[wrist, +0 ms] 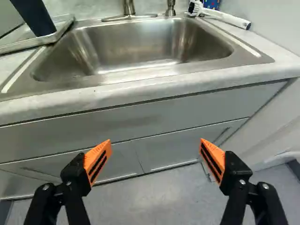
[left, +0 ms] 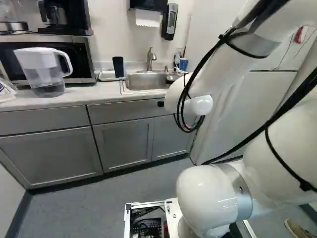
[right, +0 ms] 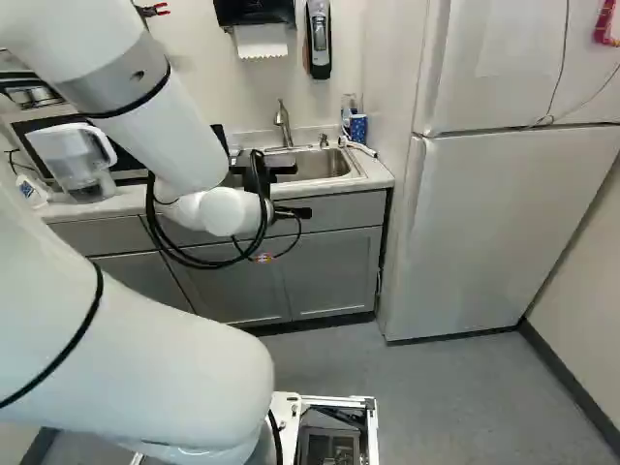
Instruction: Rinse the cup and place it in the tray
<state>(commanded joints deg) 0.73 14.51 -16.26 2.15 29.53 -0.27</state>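
Dark cup [wrist: 34, 16] — on tray [wrist: 23, 43], beyond spread jaws

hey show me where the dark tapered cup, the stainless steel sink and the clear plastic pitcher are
Dark tapered cup [wrist: 35, 17]: wrist view, on its side wall.
Stainless steel sink [wrist: 136, 43]: wrist view, on its back inner wall.
Clear plastic pitcher [left: 47, 75]: left base view, on its body.

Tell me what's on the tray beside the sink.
A dark cup stands on the tray. The cup covers the patch of tray under it and some behind it, so I can't tell what is there. The cup's inside can't be seen either.
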